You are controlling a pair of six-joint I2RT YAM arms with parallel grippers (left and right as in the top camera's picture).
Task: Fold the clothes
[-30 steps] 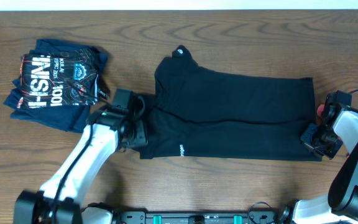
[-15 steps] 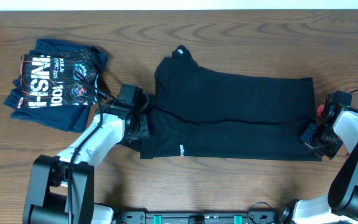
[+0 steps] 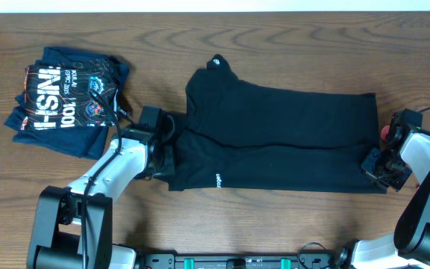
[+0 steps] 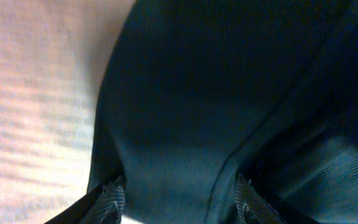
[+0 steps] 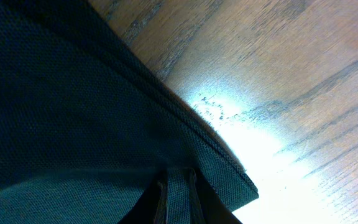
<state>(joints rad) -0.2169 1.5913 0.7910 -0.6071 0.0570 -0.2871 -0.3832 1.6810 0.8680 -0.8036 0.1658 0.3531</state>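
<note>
A black shirt (image 3: 275, 138) lay spread flat across the middle of the wooden bench (image 3: 290, 45), long side running left to right, with a small white tag (image 3: 216, 61) showing at its far edge and a small white mark (image 3: 217, 179) near its near edge. Well to the left of it sat a folded navy shirt (image 3: 66, 101) with red and white print facing up, apart from the black one.

The left arm (image 3: 118, 168) reached in from the near side, and the left jaws sat at the black shirt's left edge. From the left wrist, the two fingertips (image 4: 112, 198) stood apart with dark cloth humped up between them; I could not tell whether they had hold of it or only rested on it.

The right arm (image 3: 416, 153) was at the shirt's right near corner. From the right wrist, the right jaws were narrow, the fingertips (image 5: 178, 186) close together on the hem at that corner, with bare bench just beyond the cloth's edge.
</note>
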